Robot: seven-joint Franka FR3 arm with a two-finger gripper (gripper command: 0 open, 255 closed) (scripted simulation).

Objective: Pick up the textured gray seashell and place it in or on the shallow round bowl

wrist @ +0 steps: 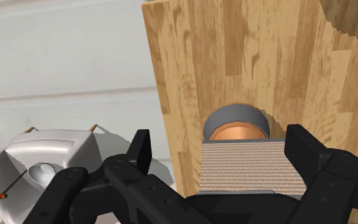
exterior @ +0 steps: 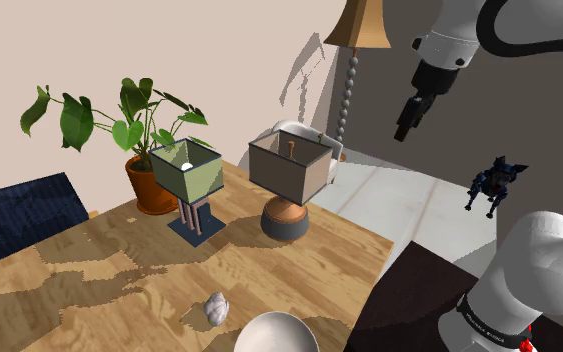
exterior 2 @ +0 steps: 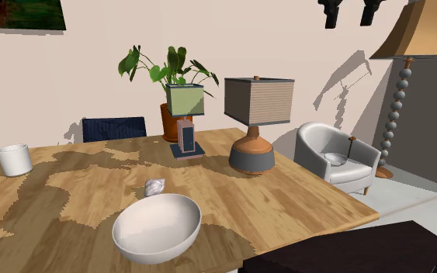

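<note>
Jaws are held spread and empty high above the tan-shaded table lamp [wrist: 247,167], presumably to clear it, while the gray seashell [exterior: 215,308] is seen lying far below them on the wooden surface [exterior: 79,295], just beside the white bowl [exterior 2: 157,227].

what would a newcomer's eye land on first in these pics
Probably the tan-shaded lamp and the green-shaded lamp standing mid-table, with a potted plant behind them. Next, the big white bowl near the front edge of the wooden table in the second exterior view, with the small grey seashell just beside it. The black claw hangs open, high above the tan-shaded lamp.
</note>
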